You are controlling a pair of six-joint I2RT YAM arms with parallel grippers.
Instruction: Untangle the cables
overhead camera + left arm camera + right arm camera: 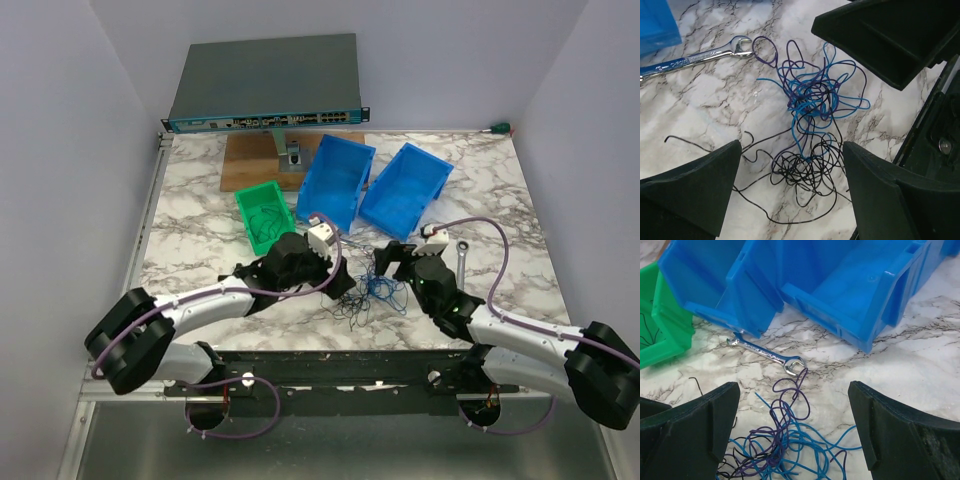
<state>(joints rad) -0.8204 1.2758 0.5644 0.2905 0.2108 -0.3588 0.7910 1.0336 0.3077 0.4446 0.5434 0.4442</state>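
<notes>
Marble-veined table (500,200), pale walls (60,150): left gripper (791,145) and right gripper (793,386) flank the cables (812,100) near the front edge, jaws spread.

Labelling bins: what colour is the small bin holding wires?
The small bin is green; the top external view shows it best.

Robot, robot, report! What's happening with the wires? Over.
Left end effector open, right end effector open, nothing held. Cables in one knotted heap. Wrench beside a purple loop.
</notes>
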